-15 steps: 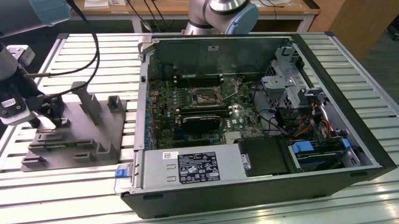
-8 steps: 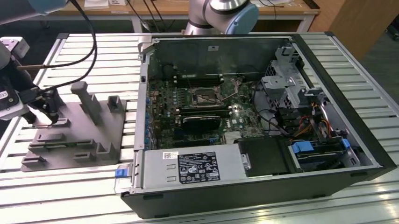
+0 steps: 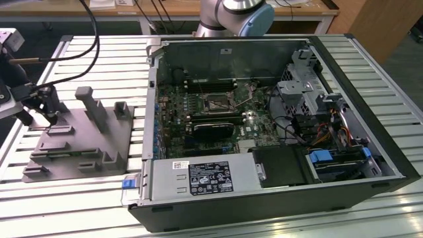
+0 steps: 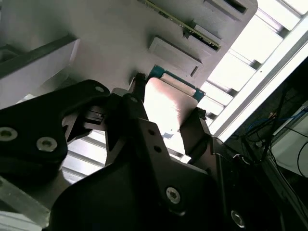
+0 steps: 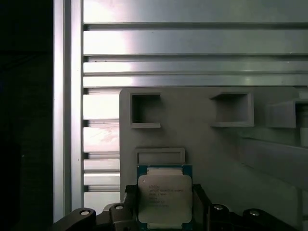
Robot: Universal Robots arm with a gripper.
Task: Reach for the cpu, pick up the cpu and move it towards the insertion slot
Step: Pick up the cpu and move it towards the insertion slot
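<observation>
Here the cpu [image 5: 165,195] sits between the fingers [image 5: 200,204], which look clamped on two opposite edges, just over the grey fixture [image 5: 216,139] on the bench [image 3: 66,198]. So thin an edge hold could let it tilt or slip. The insertion slot [image 3: 218,102] lies inside the open computer case [image 3: 343,74], well apart.

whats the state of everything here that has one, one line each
cpu: gripped by two opposite edges, over the grey fixture; it is lifted
end effector: shut on the cpu
insertion slot: dark centre bare, no chip in it
computer case: lying on its side, side panel off, inside open
</observation>
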